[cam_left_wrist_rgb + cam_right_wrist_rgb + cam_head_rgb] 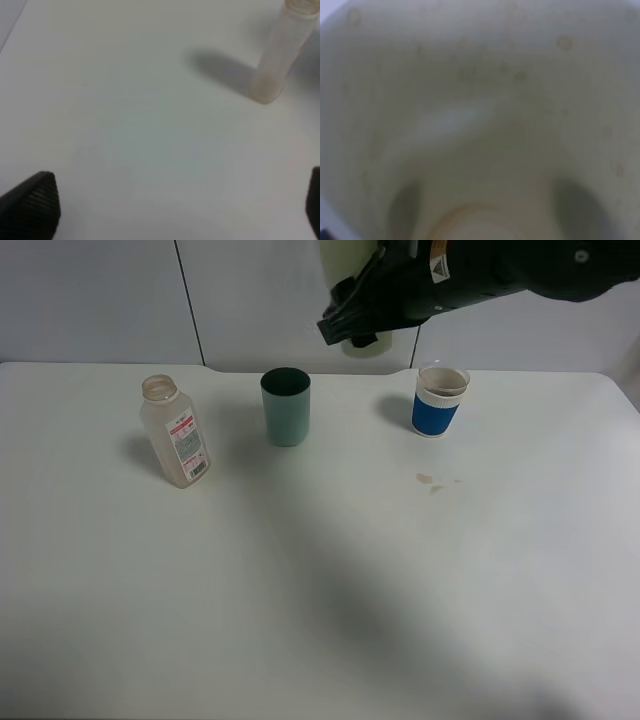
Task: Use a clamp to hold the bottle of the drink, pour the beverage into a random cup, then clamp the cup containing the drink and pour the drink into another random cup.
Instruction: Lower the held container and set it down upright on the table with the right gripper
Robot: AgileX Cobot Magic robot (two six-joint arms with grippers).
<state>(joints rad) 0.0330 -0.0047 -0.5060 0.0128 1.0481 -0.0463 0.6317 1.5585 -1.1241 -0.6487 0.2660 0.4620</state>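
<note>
One bottle (177,445), three cups: teal (286,406), blue-banded (439,400), yellow-green (480,120) in clenched right end effector (352,328).

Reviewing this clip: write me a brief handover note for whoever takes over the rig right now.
Right pincer: shut on the pale yellow-green cup, raised near the back wall; the cup fills its wrist view.
Left pincer: open, empty, high over the table.
Bottle: upright at the left, looks empty. Teal cup: centre, untouched.
Blue-banded cup: right, holds brown drink; small spill in front of it.
Done: both pours, it seems.
Left: set the held cup down.
</note>
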